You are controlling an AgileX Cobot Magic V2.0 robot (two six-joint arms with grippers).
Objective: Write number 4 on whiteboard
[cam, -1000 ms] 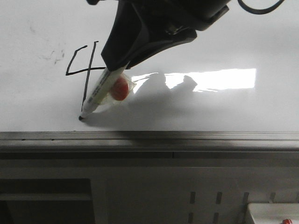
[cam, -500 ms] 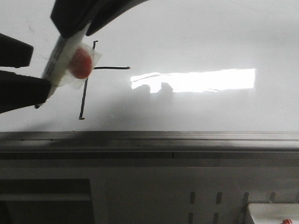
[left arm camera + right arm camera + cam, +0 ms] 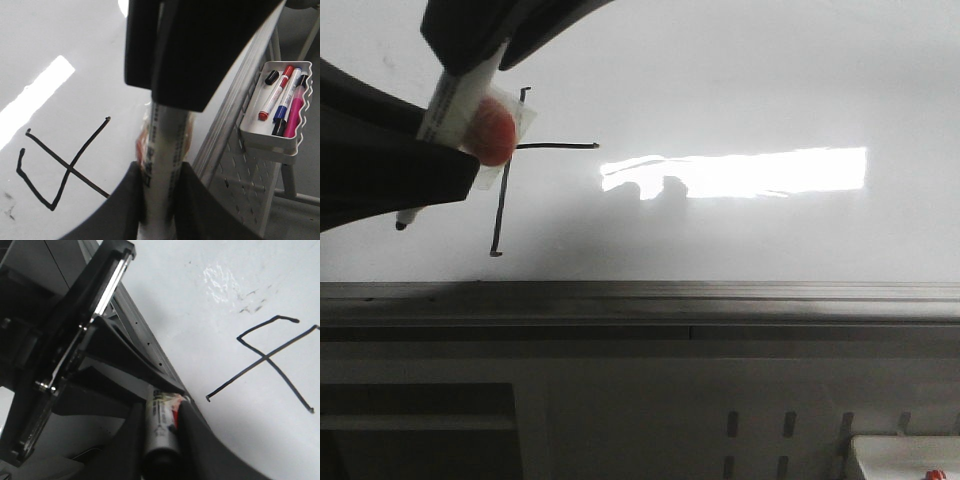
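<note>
A thin black number 4 is drawn on the glossy whiteboard. Its left half is hidden in the front view. A white marker with an orange blob taped to it hangs tilted over the 4's left side, its black tip off the stroke. My right gripper is shut on the marker's upper end. Coming in from the left, my left gripper is shut on the barrel lower down, both fingers pressing on it.
A grey metal rail borders the board's near edge, above a grey perforated cabinet. A white tray hung on the cabinet holds several markers. Faint grey smudges lie near the 4.
The marker left the bottom of the 4's vertical stroke and went up and to the left with my right gripper. My left gripper came in open from the left and shut on the barrel.
</note>
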